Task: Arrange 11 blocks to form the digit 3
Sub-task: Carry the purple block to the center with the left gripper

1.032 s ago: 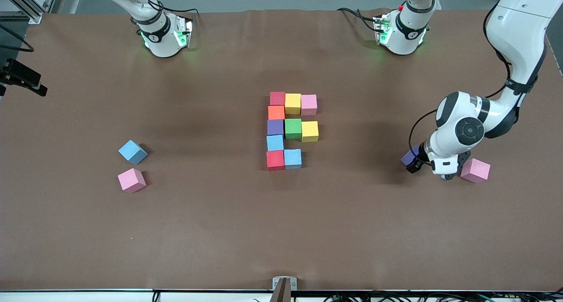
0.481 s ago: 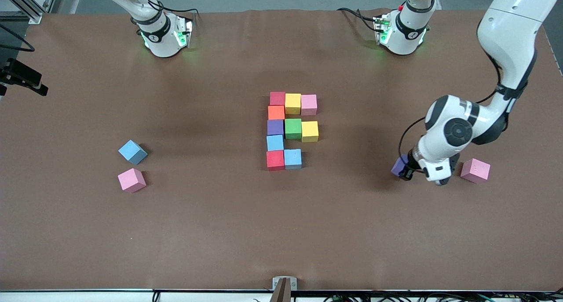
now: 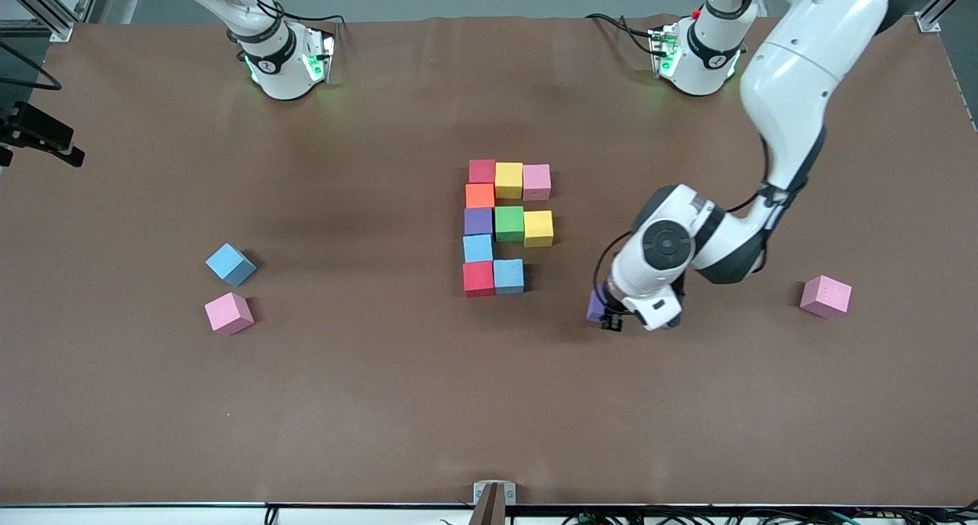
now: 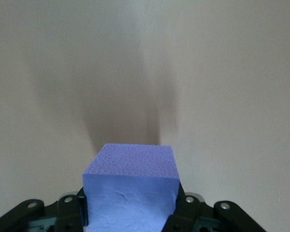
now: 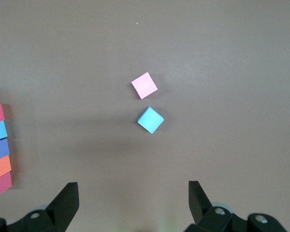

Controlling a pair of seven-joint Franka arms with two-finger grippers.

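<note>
My left gripper (image 3: 603,312) is shut on a purple block (image 3: 596,305), which fills the space between its jaws in the left wrist view (image 4: 130,186). It hangs over bare table, toward the left arm's end from the digit 3 figure (image 3: 504,223). The figure is a five-cube bar of red (image 3: 482,171), orange, purple, light blue and red blocks. It has yellow and pink, green and yellow, and one light blue block (image 3: 508,275) as arms. My right gripper (image 5: 133,200) is open, high over a loose pink block (image 5: 144,85) and a light blue one (image 5: 150,120).
Toward the right arm's end lie a loose light blue block (image 3: 229,264) and a pink block (image 3: 228,313). Another pink block (image 3: 825,296) lies toward the left arm's end. The arm bases (image 3: 279,59) stand along the table's edge farthest from the front camera.
My left gripper shut on the purple block beside the pink block at the left arm's end. It then carried the block toward the figure. The right arm has not moved.
</note>
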